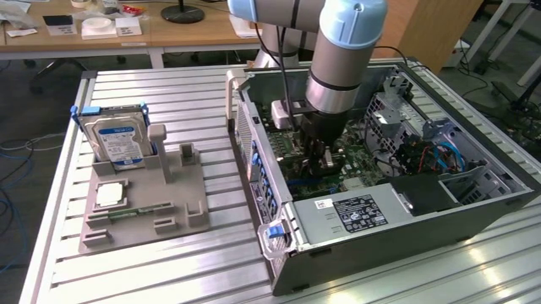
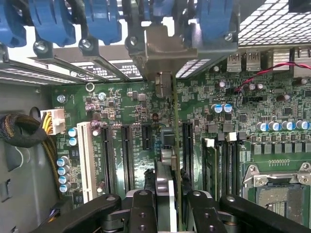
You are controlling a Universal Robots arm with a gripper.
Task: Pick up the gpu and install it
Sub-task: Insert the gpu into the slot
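Note:
The gpu (image 2: 167, 145) shows edge-on in the wrist view as a thin green board, its silver end bracket (image 2: 163, 51) up against the case's rear slot openings. My gripper (image 2: 171, 209) is shut on the card, one black finger (image 2: 142, 211) on each side of it. The card stands upright over the motherboard (image 2: 116, 111), in line with the black expansion slots (image 2: 127, 155); whether it sits in a slot I cannot tell. In the exterior view my gripper (image 1: 325, 163) reaches down inside the open computer case (image 1: 397, 253), close to the motherboard.
On the exterior view's left a grey fixture (image 1: 144, 202) holds an upright hard drive (image 1: 123, 140), a small chip (image 1: 110, 195) and a memory stick (image 1: 127, 216). Inside the case are the power supply (image 1: 355, 212), blue cables (image 1: 444, 155), blue slot latches (image 2: 63, 19) and the processor socket (image 2: 277, 194).

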